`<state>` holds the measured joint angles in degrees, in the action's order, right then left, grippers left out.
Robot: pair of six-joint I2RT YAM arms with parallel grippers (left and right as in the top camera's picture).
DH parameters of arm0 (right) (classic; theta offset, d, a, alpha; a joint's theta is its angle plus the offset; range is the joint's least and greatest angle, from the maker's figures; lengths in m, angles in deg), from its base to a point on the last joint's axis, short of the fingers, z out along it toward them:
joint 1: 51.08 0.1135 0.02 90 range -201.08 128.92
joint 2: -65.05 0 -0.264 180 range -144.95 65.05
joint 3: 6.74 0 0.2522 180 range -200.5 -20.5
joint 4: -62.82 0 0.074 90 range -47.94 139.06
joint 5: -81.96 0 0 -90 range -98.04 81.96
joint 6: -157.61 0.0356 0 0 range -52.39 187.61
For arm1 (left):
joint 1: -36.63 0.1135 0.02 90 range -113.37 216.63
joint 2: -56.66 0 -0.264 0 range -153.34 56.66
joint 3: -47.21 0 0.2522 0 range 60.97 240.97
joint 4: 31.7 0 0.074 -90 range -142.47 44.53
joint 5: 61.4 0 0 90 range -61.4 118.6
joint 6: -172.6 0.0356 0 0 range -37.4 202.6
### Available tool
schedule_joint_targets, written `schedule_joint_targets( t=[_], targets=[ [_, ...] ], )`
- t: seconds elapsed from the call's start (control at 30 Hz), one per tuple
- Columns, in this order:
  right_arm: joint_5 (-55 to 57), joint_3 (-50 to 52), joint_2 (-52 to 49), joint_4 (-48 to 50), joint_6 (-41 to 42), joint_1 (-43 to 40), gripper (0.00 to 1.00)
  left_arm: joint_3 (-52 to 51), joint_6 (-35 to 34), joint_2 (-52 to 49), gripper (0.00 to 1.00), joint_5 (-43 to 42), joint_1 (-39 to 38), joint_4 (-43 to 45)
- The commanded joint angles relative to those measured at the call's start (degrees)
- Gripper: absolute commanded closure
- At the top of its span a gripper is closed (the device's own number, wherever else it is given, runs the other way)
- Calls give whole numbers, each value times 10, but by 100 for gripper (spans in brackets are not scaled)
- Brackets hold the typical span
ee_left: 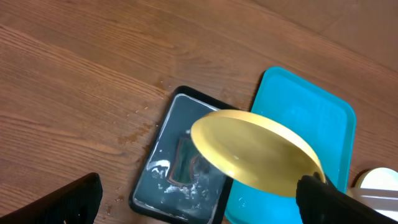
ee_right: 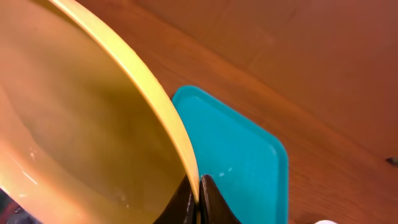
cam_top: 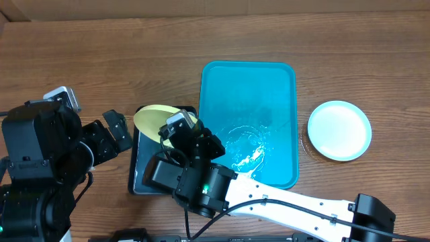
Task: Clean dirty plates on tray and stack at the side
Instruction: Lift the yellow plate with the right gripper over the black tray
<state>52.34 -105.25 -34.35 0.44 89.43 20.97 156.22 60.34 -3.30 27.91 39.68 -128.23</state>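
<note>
Currently on hand, each item placed against the tray:

1. Tray: turquoise, rectangular, rounded corners, raised rim. Flat on the wooden desk, near the middle of the overhead view. Wet streaks and pale smears across the near half of its floor.

2. Yellow-green plate: off the tray, just past its left rim. Raised and steeply tilted above the black tray, pinched at the part of its rim nearest the tray. Yellow underside turned towards the right wrist camera, filling the left half of that view.

3. Right end effector: clenched on the rim of the yellow-green plate, with one tip on each face of the edge. Positioned at the left rim of the tray, its arm reaching in from the near right corner.

4. Light-blue plate: right of the tray, just beside its right rim but apart from it. Flat on the desk, white centre upward.

5. Black tray: smaller, rectangular, just beside the left rim of the tray; touching or not, cannot tell. Floor wet, with white flecks.

6. Left end effector: released, tips spread wide, gripping nothing. Farther left of the tray, at the outer edge of the black tray.
</note>
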Motion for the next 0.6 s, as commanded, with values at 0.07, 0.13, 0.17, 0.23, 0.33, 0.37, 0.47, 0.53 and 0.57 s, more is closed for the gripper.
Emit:
schedule_joint_targets(
  t=[0.07, 0.13, 0.17, 0.23, 0.33, 0.37, 0.47, 0.53, 0.57],
  targets=[
    [56, -9, 6, 3, -16, 10, 96, 6, 11, -4, 0, 0, 3, 0],
    [56, -9, 6, 3, -27, 10, 96, 6, 11, -7, 0, 0, 3, 0],
    [56, -9, 6, 3, -27, 10, 96, 6, 11, -7, 0, 0, 3, 0],
    [56, -9, 6, 3, -26, 10, 96, 6, 11, -7, 0, 0, 3, 0],
    [56, -9, 6, 3, -26, 10, 96, 6, 11, -8, 0, 0, 3, 0],
    [56, -9, 6, 3, -26, 10, 96, 6, 11, -8, 0, 0, 3, 0],
    [56, -9, 6, 3, -26, 10, 96, 6, 11, -8, 0, 0, 3, 0],
    [56, -9, 6, 3, -26, 10, 96, 6, 11, -8, 0, 0, 3, 0],
    [56, -9, 6, 3, -26, 10, 96, 6, 11, -8, 0, 0, 3, 0]
  ],
)
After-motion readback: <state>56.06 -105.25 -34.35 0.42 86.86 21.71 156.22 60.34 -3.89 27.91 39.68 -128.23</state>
